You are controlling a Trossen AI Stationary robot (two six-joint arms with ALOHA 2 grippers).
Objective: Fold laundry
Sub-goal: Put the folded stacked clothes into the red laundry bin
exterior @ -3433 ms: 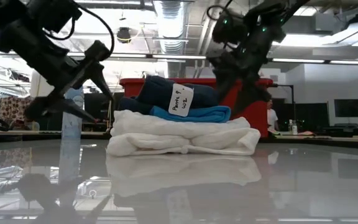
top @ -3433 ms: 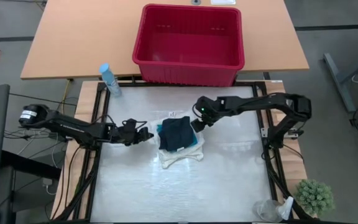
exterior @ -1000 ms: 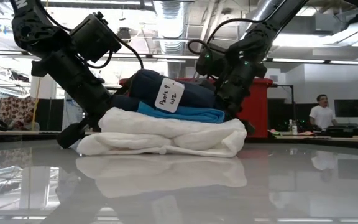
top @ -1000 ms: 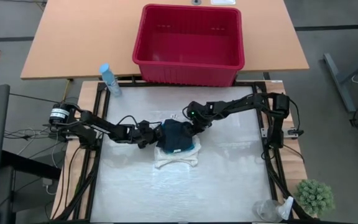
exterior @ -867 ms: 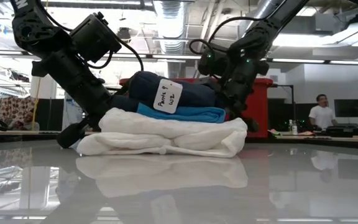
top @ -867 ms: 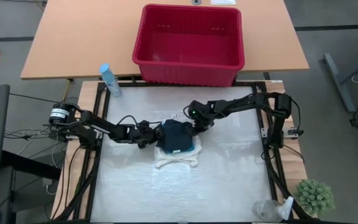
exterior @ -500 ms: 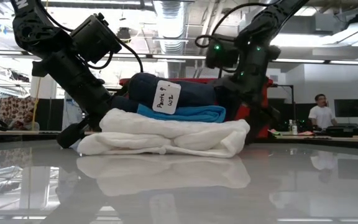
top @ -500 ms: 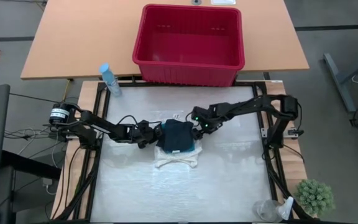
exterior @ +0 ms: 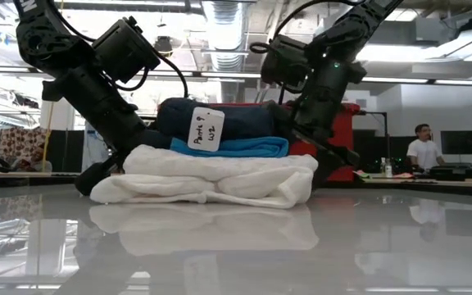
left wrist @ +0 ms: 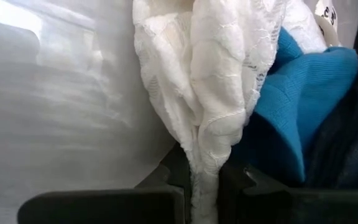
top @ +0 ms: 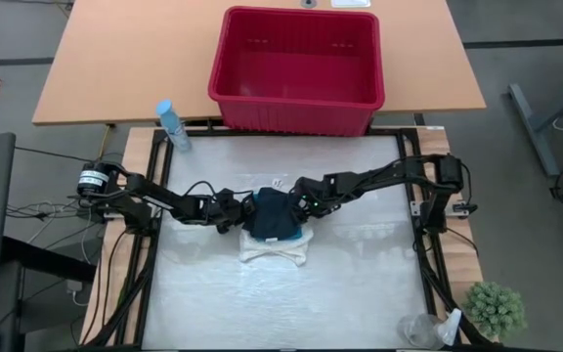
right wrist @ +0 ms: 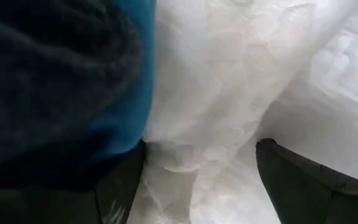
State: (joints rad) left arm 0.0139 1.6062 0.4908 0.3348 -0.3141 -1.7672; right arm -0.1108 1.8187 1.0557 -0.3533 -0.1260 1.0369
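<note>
The left gripper (left wrist: 205, 186) pinched the cream-white lacy cloth (exterior: 211, 180) under the folded stack; the right gripper (right wrist: 197, 180) stood wide around its right edge, needing to close next.

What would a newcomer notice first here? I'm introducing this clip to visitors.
A neat stack in the table's middle: a dark navy garment with a paper tag, on a turquoise garment, on a cream lacy cloth. The left gripper is shut on the cloth's edge; the right gripper stands open against the opposite side. A red basket waits behind.
</note>
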